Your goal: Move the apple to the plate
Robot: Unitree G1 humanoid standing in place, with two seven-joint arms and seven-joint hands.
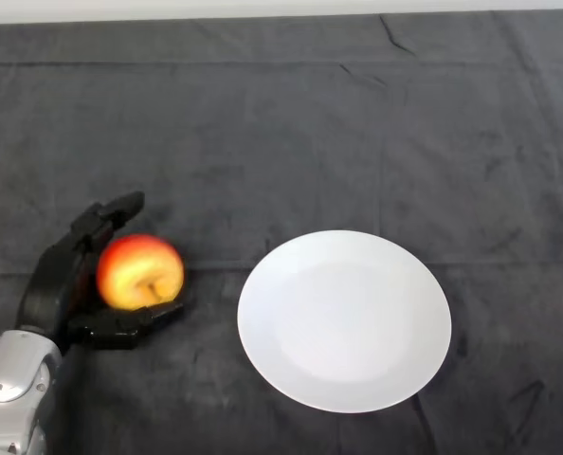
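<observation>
Hand: left hand (59, 284) was closing round the apple (139, 272), fingers above, thumb below.
Apple: roundish, no clear long axis; stem dimple faced down-right toward thumb.
Plate: white plate (344, 320) lay right of hand, apart from apple.

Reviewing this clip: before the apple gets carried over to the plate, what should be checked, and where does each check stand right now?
1. Robot hand closed on the apple: not ok yet, fingers are still closing round it and the thumb sits below it.
2. Apple off the cloth: cannot tell, one view from above does not show any gap under it.
3. Plate bare and ready: ok, nothing lies on it.
4. Path from apple to plate: ok, only cloth between them, plate to the apple's right.
5. Apple on the plate yet: not ok, it sits apart from the rim, to its left.
</observation>
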